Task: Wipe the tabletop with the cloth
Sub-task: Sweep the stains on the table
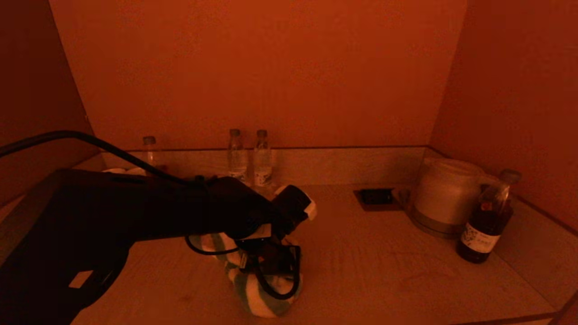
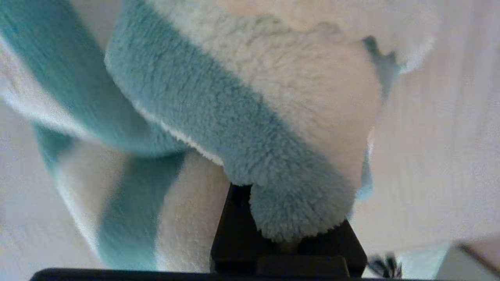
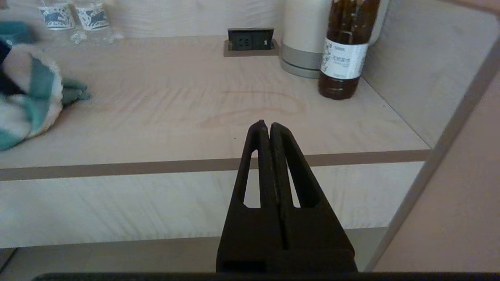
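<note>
A fluffy cloth with white and teal stripes point(image 1: 266, 300) lies bunched on the light wooden tabletop point(image 1: 384, 271), near its front, left of the middle. My left gripper point(image 1: 271, 266) reaches in from the left and points down onto it. In the left wrist view the left gripper point(image 2: 289, 234) is shut on a fold of the cloth point(image 2: 234, 117), and the fabric hides its fingertips. The cloth also shows in the right wrist view point(image 3: 27, 97). My right gripper point(image 3: 269, 125) is shut and empty, parked at the table's front edge.
Three water bottles point(image 1: 262, 158) stand along the back wall. A recessed socket point(image 1: 375, 197), a pale kettle point(image 1: 447, 194) and a dark bottle with a white label point(image 1: 485, 225) are at the back right. Walls close in the back and both sides.
</note>
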